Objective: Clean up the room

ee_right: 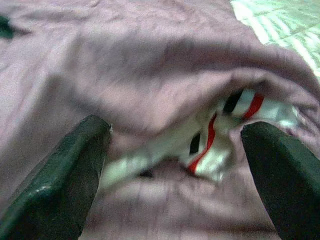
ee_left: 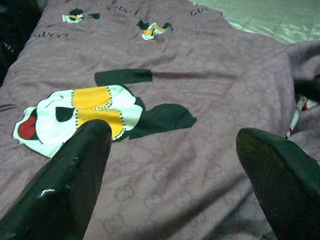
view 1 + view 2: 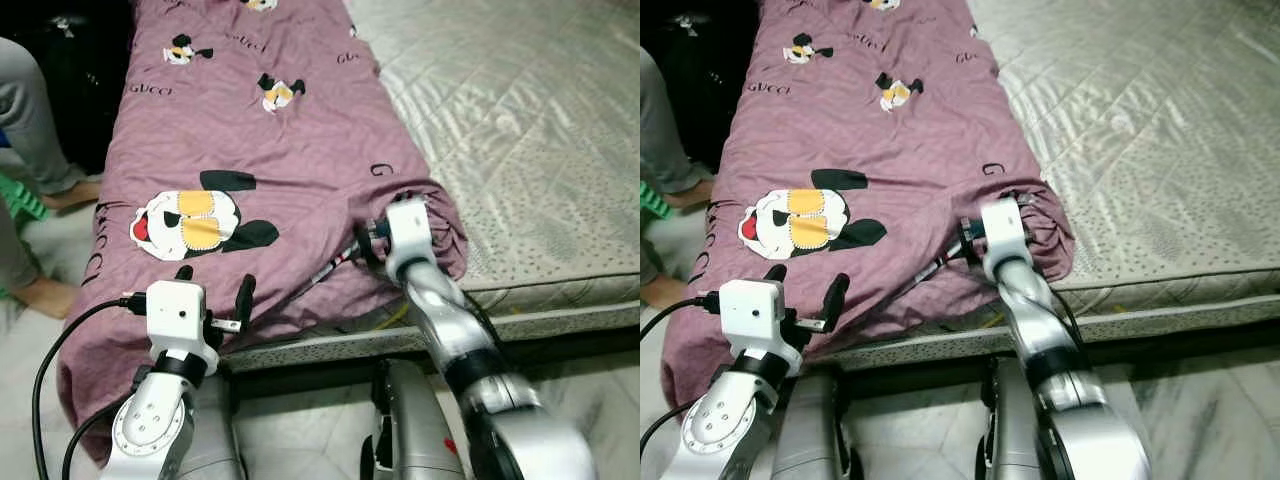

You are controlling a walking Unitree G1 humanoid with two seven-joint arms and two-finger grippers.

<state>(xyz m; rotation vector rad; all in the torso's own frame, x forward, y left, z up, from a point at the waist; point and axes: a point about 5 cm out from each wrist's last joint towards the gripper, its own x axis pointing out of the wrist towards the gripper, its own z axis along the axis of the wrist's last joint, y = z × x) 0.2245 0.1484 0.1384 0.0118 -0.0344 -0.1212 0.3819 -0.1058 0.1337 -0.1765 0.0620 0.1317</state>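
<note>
Left eye view: a mauve cartoon-print quilt (image 3: pixel 250 150) is recorded lying lengthwise along the left side of a bare quilted mattress (image 3: pixel 520 130), its long axis running away from the robot and its near end draped over the bed's foot edge. The left gripper (image 3: pixel 213 285) is held over the near left part of the quilt, fingers spread; the right gripper (image 3: pixel 372 243) is set against the quilt's near right corner, where a red, white and black striped lining (image 3: pixel 335 264) is exposed in a fold. A person's legs (image 3: pixel 30 130) are noted at the left margin. Right eye view: the same arrangement is shown. Left wrist view: both fingers (image 2: pixel 65 180) are seen parted above flat cloth, nothing between them. Right wrist view: fingers are spread, the striped fold lying directly ahead between them, ungripped. The right arm is judged nearer the corner
</note>
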